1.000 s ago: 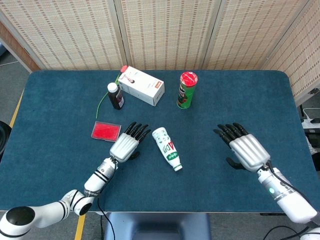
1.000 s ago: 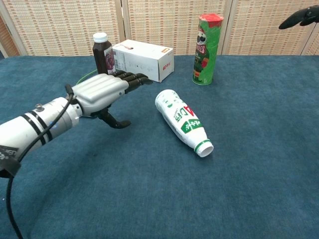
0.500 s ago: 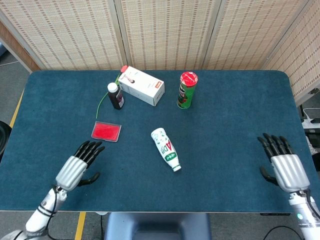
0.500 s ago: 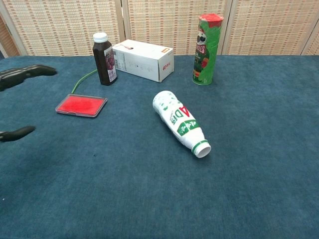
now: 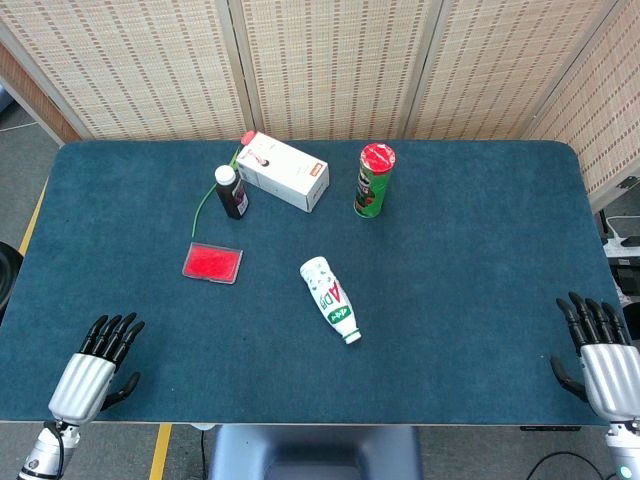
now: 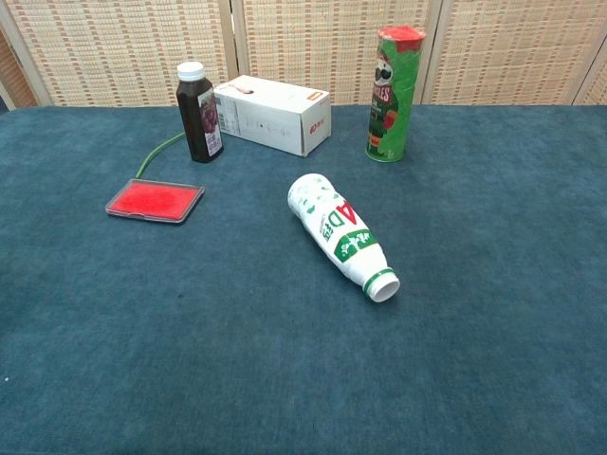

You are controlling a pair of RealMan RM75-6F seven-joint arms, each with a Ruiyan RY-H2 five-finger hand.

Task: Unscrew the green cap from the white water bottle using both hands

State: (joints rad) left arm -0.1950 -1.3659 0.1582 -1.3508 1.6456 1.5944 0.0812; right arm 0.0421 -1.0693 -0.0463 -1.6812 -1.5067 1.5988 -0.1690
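Observation:
The white water bottle [image 5: 330,298] [image 6: 340,234] lies on its side near the middle of the blue table, its neck pointing toward the front edge. A green ring shows around its neck [image 6: 381,282]; the end looks white. My left hand [image 5: 92,367] is at the front left corner of the table, fingers spread and holding nothing. My right hand [image 5: 602,352] is at the front right corner, fingers also apart and empty. Both hands are far from the bottle and show only in the head view.
A dark juice bottle [image 5: 231,191] [image 6: 198,112], a white carton [image 5: 283,170] [image 6: 271,114] and a green snack can with a red lid [image 5: 374,179] [image 6: 395,80] stand at the back. A flat red tray [image 5: 212,262] [image 6: 156,201] lies left of the bottle.
Both hands have pulled back from the middle of the table to its front corners and left the chest view. The white bottle has shifted slightly.

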